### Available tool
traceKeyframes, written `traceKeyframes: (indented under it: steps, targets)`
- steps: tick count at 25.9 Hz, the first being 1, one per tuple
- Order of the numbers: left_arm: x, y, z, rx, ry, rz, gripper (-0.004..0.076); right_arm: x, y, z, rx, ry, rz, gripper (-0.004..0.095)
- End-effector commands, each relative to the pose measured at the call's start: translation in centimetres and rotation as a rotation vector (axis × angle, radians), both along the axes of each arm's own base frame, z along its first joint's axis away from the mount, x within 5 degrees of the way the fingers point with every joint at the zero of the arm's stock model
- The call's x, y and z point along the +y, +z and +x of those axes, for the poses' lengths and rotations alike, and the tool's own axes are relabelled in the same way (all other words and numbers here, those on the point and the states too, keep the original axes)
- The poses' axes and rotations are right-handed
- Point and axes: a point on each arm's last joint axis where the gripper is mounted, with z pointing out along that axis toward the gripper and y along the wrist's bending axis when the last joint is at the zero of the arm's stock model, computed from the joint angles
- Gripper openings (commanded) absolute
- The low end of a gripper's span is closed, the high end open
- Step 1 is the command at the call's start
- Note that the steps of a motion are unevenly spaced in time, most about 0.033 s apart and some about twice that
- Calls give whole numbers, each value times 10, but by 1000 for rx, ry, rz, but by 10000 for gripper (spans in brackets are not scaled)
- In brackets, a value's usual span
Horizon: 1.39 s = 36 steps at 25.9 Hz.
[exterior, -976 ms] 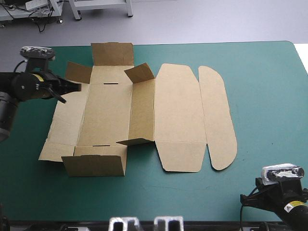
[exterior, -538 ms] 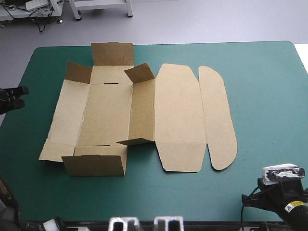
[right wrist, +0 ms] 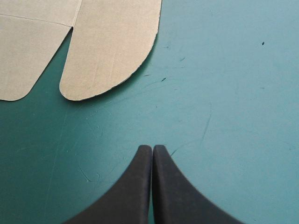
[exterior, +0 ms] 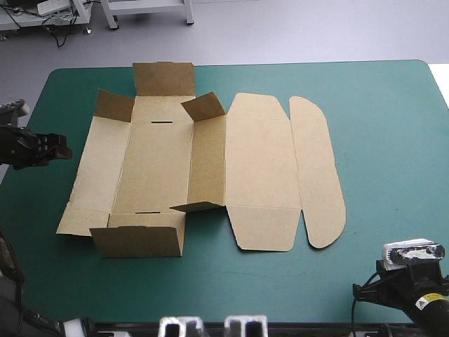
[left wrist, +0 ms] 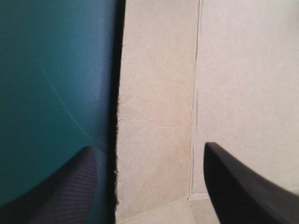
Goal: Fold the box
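Brown box [exterior: 210, 168] lies mostly flat on the table [exterior: 393, 140]. Left gripper [left wrist: 149, 147], fingers apart, has the box's left edge between them; it should probably grip that panel squarely before lifting. Right gripper [right wrist: 152, 148], fingers together, sits clear of the board.

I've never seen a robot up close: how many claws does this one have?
2. The left claw, open, sits at the box's left edge; the right claw, shut, is over the teal-green cover near the box's rounded flap.

Desk [exterior: 393, 126] bare over right part and along near edge: free passage. Box [exterior: 259, 168] covers left and middle, mostly flat; upright flaps [exterior: 137, 241] at its near-left and far-left ends obstruct low passes.
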Motion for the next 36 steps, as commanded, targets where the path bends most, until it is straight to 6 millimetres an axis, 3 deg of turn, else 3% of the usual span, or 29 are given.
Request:
traceKeyframes:
  steps: [1, 9, 14, 21, 28, 34, 36]
  targets:
    - [-18, 3, 8, 21, -63, -33, 534, 0, 10, 4, -57, 3, -6, -5]
    - [-10, -45, 29, 167, -66, -64, 534, 0, 9, 3, -41, 6, 1, -5]
    - [-17, -75, 17, 257, -96, -129, 534, 0, 9, 3, -41, 6, 3, -5]
    - [-34, -90, 12, 235, -106, -313, 490, 1, 9, 3, -41, 6, 4, -5]
    - [-44, -101, 6, 242, -96, -418, 323, 1, 9, 3, -43, 10, 15, -6]
    - [-56, -98, 11, 202, -148, -446, -12, 2, 9, 3, -43, 10, 17, -5]
    - [-66, -93, 16, 145, -187, -482, -8, 2, 9, 3, -42, 11, 19, -5]
